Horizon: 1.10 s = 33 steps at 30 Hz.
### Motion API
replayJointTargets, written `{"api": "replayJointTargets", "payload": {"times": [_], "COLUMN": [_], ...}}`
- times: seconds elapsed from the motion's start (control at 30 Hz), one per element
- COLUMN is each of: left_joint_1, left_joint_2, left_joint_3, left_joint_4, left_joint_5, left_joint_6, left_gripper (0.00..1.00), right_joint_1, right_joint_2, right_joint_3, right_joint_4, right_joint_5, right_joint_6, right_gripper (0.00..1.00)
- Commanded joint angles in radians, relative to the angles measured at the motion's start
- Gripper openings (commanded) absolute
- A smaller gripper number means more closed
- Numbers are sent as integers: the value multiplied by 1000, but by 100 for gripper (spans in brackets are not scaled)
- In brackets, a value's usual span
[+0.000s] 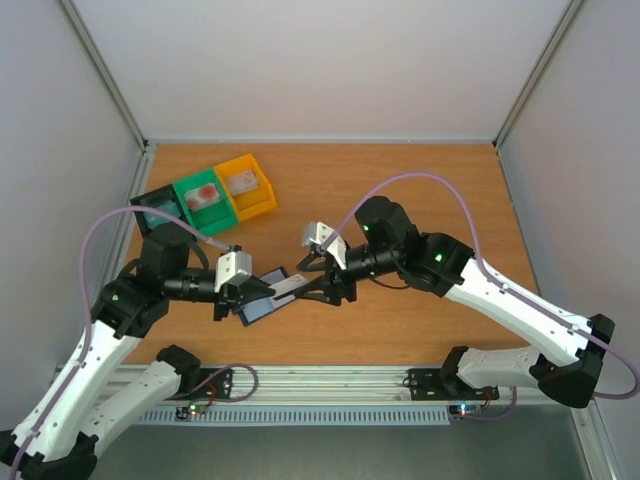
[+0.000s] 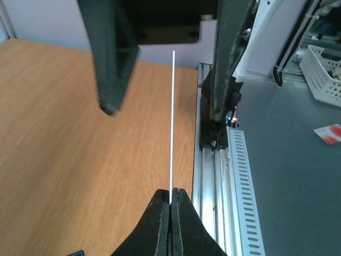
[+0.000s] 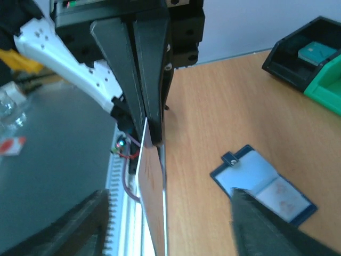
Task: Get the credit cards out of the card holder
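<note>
A: Left pincer (image 2: 170, 194)?
B: Clamped shut on a credit card (image 2: 172, 117), edge-on, held above the counter (image 2: 64, 160).
A: Card holder (image 3: 264, 181)?
B: Lying open on the counter, under the two pincers.
A: Right pincer (image 1: 312, 282)?
B: Spread wide, one finger either side of the card's far end, gripping nothing.

Soft, even light from above leaves the wooden table (image 1: 420, 190) bright and free of glare. The arms (image 1: 500, 300) throw only faint, diffuse shadows on it. Above the table, the credit card (image 2: 172, 122) catches light edge-on as a thin white line. Nearest the lens, the fingers (image 3: 266, 226) of the right gripper (image 3: 169, 196) are dark, out-of-focus blurs over the table.
</note>
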Motion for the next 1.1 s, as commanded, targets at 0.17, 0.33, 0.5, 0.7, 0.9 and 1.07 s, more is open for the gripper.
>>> {"api": "replayJointTargets", "payload": {"times": [0.17,0.33,0.5,0.7,0.9,1.07], "left_joint_1": [-2,-2,-13,-13,-13,-13], "left_joint_2": [16,68,167,164,169,182], "left_joint_3": [-11,8,113,131,122,116], "left_joint_4": [148,81,-184,-266,-243,-159], "left_joint_5": [31,30,7,2,32,45], "left_joint_6": [-118,-106,97,254,286,229], "left_gripper": [0,20,35,8,20,11], "right_joint_1": [1,14,99,102,104,104], "right_joint_2": [-9,14,145,136,161,172], "right_joint_3": [-27,21,169,155,161,175], "right_joint_4": [90,-29,-259,-190,-182,-182], "right_joint_5": [-63,17,143,125,131,129], "right_joint_6": [41,-4,-115,-107,-110,-114], "right_gripper": [2,1,1,1,1,1]}}
